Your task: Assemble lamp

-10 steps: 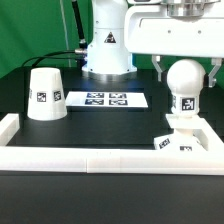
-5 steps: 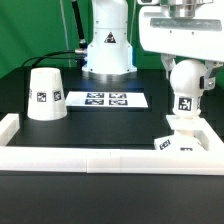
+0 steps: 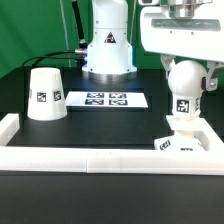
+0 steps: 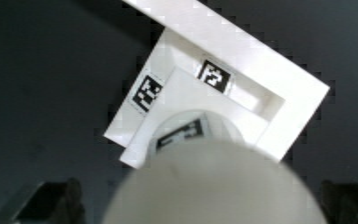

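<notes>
The round-headed bulb [image 3: 185,82] stands upright on the flat square base [image 3: 186,142] at the exterior view's right. My gripper [image 3: 188,74] hangs over it, with one finger on each side of the bulb's head. The jaws are opening around the bulb's head. In the wrist view the bulb [image 4: 211,185] fills the space between my fingertips [image 4: 51,205], and the tagged base [image 4: 274,95] lies beyond it. The truncated-cone shade [image 3: 45,93] stands alone at the exterior view's left.
The marker board [image 3: 105,99] lies between the shade and the base. The white robot pedestal [image 3: 107,45] stands behind it. A low white wall [image 3: 90,158] runs along the front and turns up at both ends, and the base sits against its right corner.
The gripper's body has shifted toward the exterior view's right over the bulb. The bulb's tag sits slightly differently. In the last half second the bulb shifted slightly.
</notes>
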`<state>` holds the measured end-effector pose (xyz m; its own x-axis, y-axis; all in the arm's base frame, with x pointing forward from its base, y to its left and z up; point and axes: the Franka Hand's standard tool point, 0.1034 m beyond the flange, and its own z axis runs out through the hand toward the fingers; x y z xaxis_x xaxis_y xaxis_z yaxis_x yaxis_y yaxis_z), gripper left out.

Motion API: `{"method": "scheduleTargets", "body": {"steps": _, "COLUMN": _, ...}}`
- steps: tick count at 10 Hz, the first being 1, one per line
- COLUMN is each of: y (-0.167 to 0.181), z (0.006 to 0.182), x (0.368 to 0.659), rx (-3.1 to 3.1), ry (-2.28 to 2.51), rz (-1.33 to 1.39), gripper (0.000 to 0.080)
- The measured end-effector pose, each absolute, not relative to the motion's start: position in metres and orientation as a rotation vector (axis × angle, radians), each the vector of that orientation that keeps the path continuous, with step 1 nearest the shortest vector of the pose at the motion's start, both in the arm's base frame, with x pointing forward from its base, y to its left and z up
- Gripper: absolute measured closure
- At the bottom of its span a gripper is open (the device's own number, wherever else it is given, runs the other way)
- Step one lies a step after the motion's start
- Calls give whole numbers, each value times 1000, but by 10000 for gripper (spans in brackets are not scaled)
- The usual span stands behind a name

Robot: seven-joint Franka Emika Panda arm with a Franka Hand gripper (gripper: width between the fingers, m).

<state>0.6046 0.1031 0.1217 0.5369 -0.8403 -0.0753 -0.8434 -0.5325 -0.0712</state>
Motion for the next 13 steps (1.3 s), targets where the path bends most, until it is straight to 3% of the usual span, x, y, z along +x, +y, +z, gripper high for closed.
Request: {"method": "scheduleTargets", "body": {"steps": 13, "y": 100, "z": 119, "x": 606, "rx": -3042, "ry": -147, "rz": -25, "gripper": 101}}
